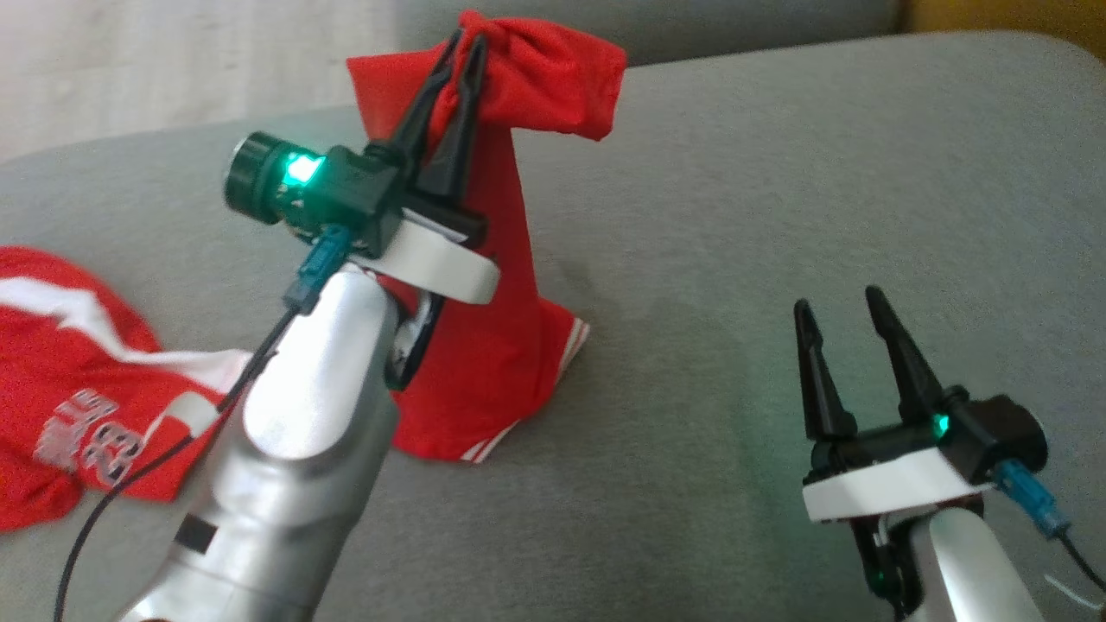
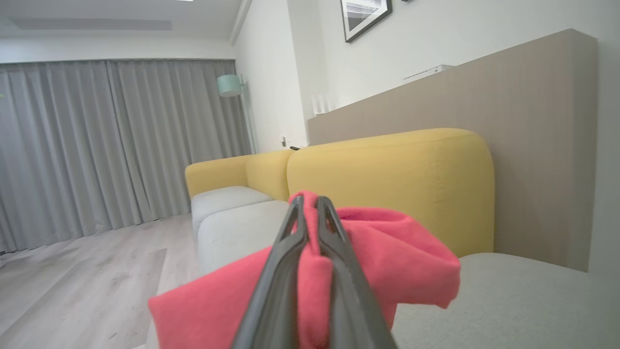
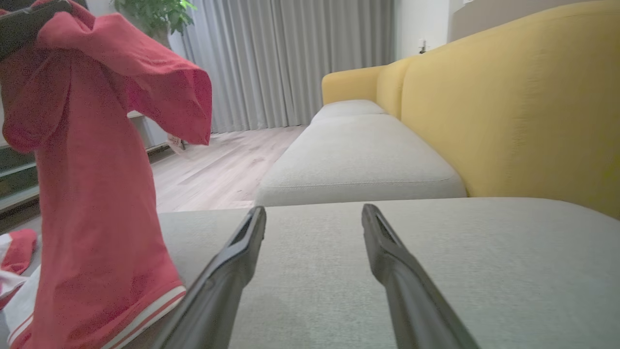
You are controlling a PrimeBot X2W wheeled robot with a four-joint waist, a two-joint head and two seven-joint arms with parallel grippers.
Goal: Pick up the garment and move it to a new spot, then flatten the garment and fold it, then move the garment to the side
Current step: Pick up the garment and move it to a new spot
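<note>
The garment (image 1: pixel 510 285) is a red shirt with white trim. My left gripper (image 1: pixel 467 43) is shut on a bunch of its cloth and holds it up, so the fabric hangs in a column down to the grey sofa seat (image 1: pixel 734 259). Another red garment lies crumpled at the left, showing white lettering. In the left wrist view the red garment (image 2: pixel 387 252) wraps around the closed fingers (image 2: pixel 290 252). My right gripper (image 1: pixel 838 311) stands open at the lower right, empty, well apart from the garment (image 3: pixel 97 194), over the seat cushion.
The grey seat cushion (image 3: pixel 436 252) has a yellow backrest (image 3: pixel 513 106) along one side. More grey cushions (image 3: pixel 358 155) extend beyond. Wooden floor (image 3: pixel 218 165) and grey curtains (image 2: pixel 97 145) lie past the sofa's edge.
</note>
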